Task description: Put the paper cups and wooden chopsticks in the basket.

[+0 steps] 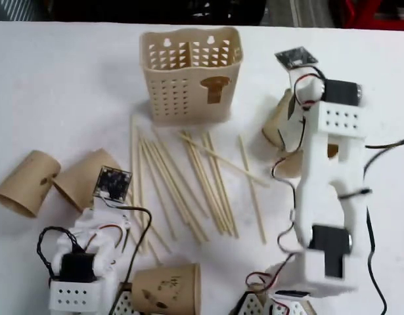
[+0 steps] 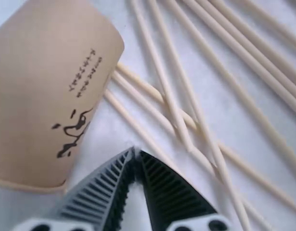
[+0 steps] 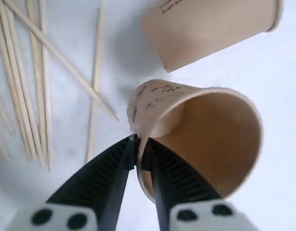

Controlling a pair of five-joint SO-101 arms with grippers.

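Note:
My right gripper (image 3: 138,144) is shut on the wall of a brown paper cup (image 3: 205,139), one finger inside its mouth and one outside, and the rim is creased at the pinch. A second cup (image 3: 210,24) lies just beyond it. In the high view these two cups (image 1: 277,118) (image 1: 290,164) peek out from under the right arm (image 1: 326,170), right of the cream perforated basket (image 1: 188,72). My left gripper (image 2: 135,151) is shut with nothing in it, low over crossed wooden chopsticks (image 2: 186,125), beside a lying cup (image 2: 46,96). Several chopsticks (image 1: 188,180) lie fanned out below the basket.
Two cups (image 1: 27,182) (image 1: 83,177) lie on their sides at the left of the white table (image 1: 64,92), by the left arm (image 1: 83,256). Another cup (image 1: 165,289) lies at the front edge between the arm bases. Loose cables hang around both arms.

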